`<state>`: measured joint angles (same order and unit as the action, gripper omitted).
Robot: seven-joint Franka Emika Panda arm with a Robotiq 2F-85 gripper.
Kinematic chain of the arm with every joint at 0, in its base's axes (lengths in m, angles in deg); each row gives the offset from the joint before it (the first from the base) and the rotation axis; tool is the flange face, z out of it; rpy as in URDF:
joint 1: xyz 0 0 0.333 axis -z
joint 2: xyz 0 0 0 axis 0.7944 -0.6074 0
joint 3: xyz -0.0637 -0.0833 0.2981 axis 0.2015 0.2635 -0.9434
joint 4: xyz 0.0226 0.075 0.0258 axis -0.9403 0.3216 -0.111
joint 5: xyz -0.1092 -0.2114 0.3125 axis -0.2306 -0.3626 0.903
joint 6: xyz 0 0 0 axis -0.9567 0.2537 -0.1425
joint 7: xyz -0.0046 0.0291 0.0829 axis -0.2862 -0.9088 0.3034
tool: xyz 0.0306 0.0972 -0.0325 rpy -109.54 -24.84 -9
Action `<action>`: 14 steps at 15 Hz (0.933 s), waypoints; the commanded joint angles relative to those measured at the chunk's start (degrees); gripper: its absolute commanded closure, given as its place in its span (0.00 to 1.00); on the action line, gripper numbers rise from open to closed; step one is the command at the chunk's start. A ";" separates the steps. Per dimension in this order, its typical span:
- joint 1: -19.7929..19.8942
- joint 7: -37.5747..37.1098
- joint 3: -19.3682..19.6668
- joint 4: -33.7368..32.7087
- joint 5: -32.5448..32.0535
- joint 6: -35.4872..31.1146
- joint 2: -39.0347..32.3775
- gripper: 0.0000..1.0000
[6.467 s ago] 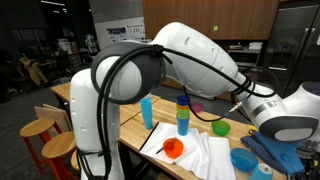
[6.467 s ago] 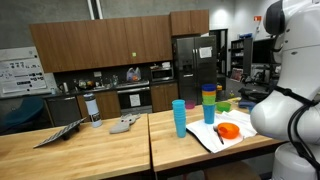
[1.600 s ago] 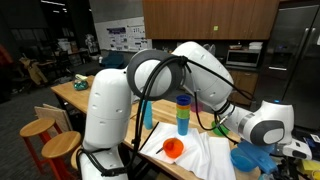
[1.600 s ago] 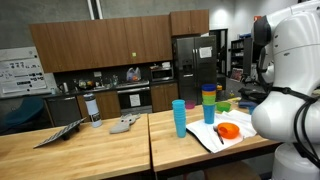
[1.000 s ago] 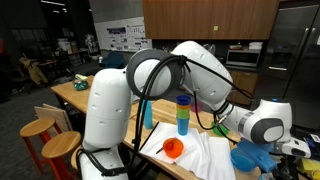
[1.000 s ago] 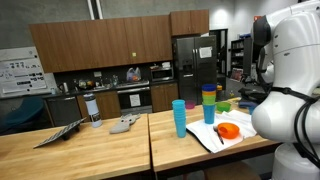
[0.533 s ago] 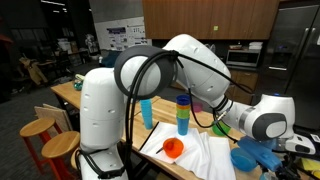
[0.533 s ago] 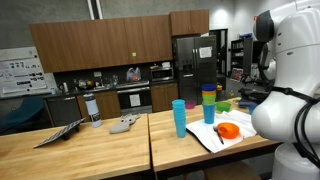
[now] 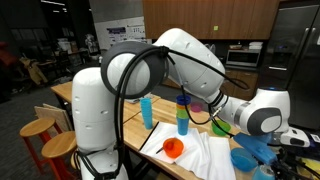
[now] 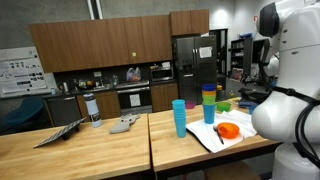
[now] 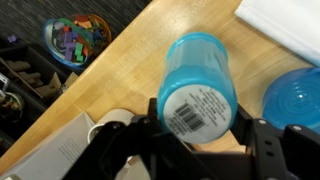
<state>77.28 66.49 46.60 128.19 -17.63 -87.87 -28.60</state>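
Carrying blue cup [image 11: 200, 60]: claw [image 11: 200, 128] part-closed around its base end, labelled bottom facing wrist camera. Cup hangs above table [image 11: 125, 85] edge, beside blue bowl [image 11: 297, 100]. You grip firmly, move slowly, steer clear of bowl and white cloth [image 11: 285, 25].

No word or number reads clearly anywhere. Wrist view: a white paper sticker [image 11: 197, 108] sits on the round base of the light-blue plastic cup [image 11: 205, 55] — barcode stripes plus a few lines of fine black print, all too small and blurred to make out. In an exterior view a white wall poster with blue blocks [image 9: 118, 38] hangs at the back, its print unreadable. In an exterior view a white printed sheet of diagrams [image 10: 15, 70] hangs beside the brown wooden cabinets [image 10: 90, 45] — also illegible.
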 commanded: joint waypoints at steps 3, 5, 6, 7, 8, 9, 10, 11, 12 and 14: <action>-1.18 -3.04 -0.53 3.90 -2.43 -9.19 2.82 0.58; -1.84 -5.09 -0.49 3.80 -3.76 -14.73 1.26 0.58; -2.43 -7.37 -0.21 4.15 -5.32 -17.86 0.74 0.58; -2.92 -8.83 0.10 4.09 -6.76 -19.52 0.25 0.58; -3.63 -11.05 0.50 4.44 -8.52 -21.35 0.08 0.58; -4.29 -13.03 0.89 4.62 -10.15 -22.87 -0.18 0.58; -5.07 -14.98 1.38 4.75 -11.90 -23.96 -0.27 0.58; -5.85 -17.06 1.88 4.93 -13.55 -25.07 -0.34 0.58; -6.57 -18.67 2.32 5.02 -15.05 -25.62 -0.16 0.58; -7.25 -22.44 2.34 5.47 -18.50 -25.98 0.61 0.58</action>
<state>71.99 49.22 47.49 132.54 -31.47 -112.50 -29.37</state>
